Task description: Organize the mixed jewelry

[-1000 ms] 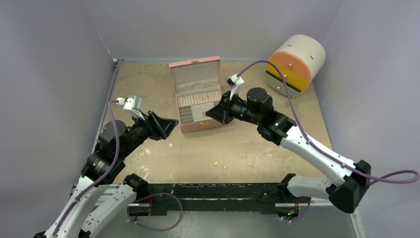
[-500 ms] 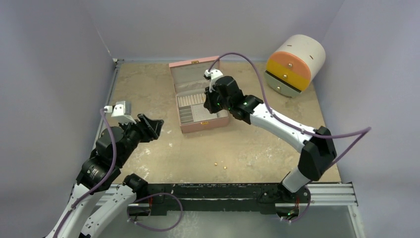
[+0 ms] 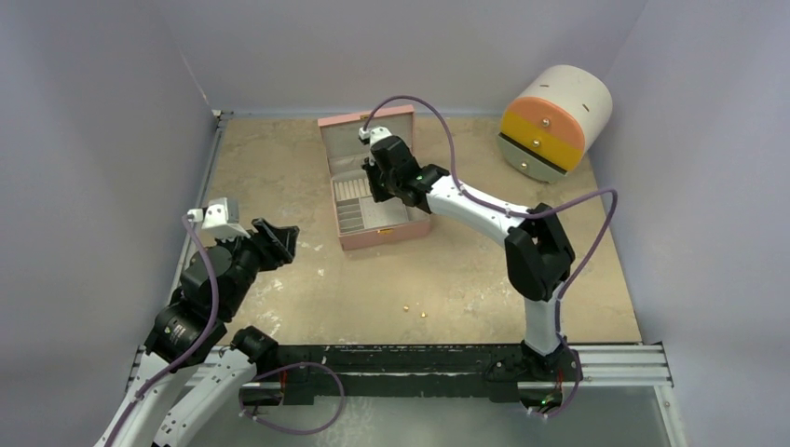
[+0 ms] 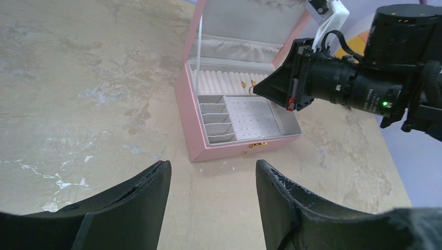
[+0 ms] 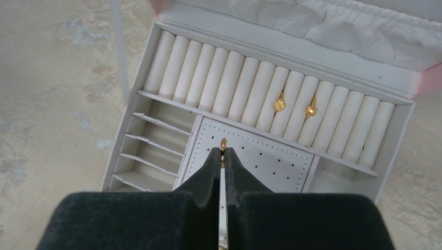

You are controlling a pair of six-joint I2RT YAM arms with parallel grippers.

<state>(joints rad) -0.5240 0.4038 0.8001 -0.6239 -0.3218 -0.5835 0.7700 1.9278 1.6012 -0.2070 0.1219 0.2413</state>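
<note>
- The right gripper (image 5: 223,154) hangs over the open pink jewellery box (image 3: 387,233), which stands on the mottled beige counter (image 3: 484,270).
- Its jaws are clenched on a small gold-coloured metal piece (image 5: 223,142). Only the tip of the piece projects beyond the jaws; the rest is hidden between them, so its type cannot be told.
- The held piece is above the far edge of the white perforated panel (image 5: 271,156) inside the box, just below the row of cream ring rolls (image 5: 208,78). Whether it touches the panel cannot be told.
- Two gold-coloured ornaments (image 5: 280,104) (image 5: 311,110) sit in grooves of the ring rolls with an empty one between them, right of centre.
- The narrow divided compartments (image 5: 151,146) lie left of the panel. The dark gripper body cuts off the near part of the box in the right wrist view.
- In the top view the right gripper covers much of the box interior; the upright lid (image 3: 349,130) shows behind it.
- Two tiny gold-coloured specks (image 3: 407,305) (image 3: 424,314) lie close together on the bare counter, well apart from the box and nearer the arm bases. They are too small to identify.
- The left gripper (image 4: 211,167) is held well apart from the box, on its left side, with its jaws released and nothing between them. The lower parts of its fingers are cut off by the edge of the left wrist view.
- A cream cylindrical cabinet with orange and yellow drawer fronts (image 3: 559,116) rests at the far right corner of the counter.
</note>
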